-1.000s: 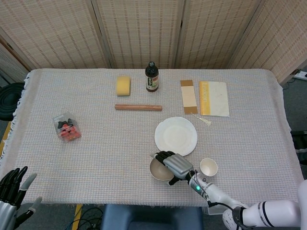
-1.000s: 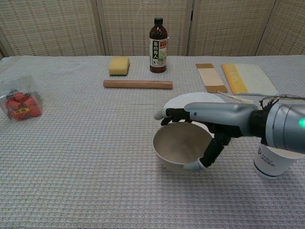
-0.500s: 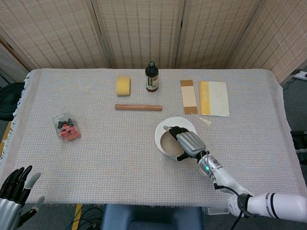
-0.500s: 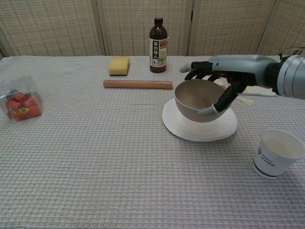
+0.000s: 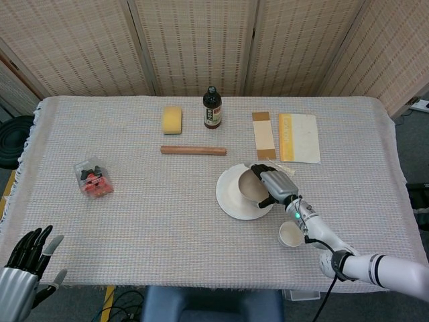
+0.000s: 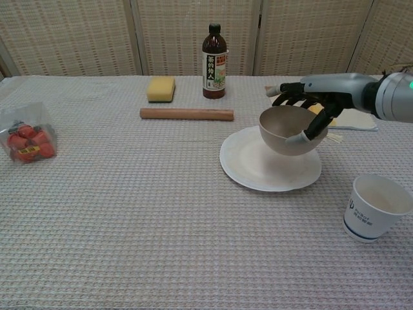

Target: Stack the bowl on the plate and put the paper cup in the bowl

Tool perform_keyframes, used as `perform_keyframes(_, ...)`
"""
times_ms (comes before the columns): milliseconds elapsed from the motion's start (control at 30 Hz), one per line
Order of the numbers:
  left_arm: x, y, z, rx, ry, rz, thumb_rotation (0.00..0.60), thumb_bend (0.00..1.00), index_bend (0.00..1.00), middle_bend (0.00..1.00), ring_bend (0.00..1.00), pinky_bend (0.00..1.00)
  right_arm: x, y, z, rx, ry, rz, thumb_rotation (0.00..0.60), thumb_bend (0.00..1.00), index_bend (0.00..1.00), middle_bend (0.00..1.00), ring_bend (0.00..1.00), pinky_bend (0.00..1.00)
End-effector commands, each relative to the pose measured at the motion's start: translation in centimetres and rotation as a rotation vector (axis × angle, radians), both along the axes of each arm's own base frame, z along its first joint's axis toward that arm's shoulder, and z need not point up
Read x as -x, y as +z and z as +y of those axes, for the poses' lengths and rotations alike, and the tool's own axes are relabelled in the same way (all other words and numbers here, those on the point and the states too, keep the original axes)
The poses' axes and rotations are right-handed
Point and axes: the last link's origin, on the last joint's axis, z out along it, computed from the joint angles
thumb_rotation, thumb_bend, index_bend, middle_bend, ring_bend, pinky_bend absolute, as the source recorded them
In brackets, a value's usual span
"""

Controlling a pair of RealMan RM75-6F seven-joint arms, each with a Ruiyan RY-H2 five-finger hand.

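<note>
Tan bowl (image 6: 288, 129) gripped in our right hand (image 6: 308, 107) above plate (image 6: 258, 169) | step: stacking | next: lower, let go

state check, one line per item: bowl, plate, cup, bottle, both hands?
bowl: held by the right hand, tilted, over the plate's right side
plate: flat on the table, nothing resting on its bare part
paper cup: upright, empty, apart from the plate
bottle: upright, capped
right hand: grips the bowl's rim
left hand: holds nothing, fingers apart, at the table's near edge
</note>
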Motion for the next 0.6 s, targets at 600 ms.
perform_keyframes(600,0.1,0.5,-0.4,-0.02,-0.003,-0.008,0.6,0.31,0.14,0.01,0.01,0.15,0.4,-3.3,-1.2,-0.072,-0.019,-0.005,0.6,0.28,0.0,0.07,0.11,0.27)
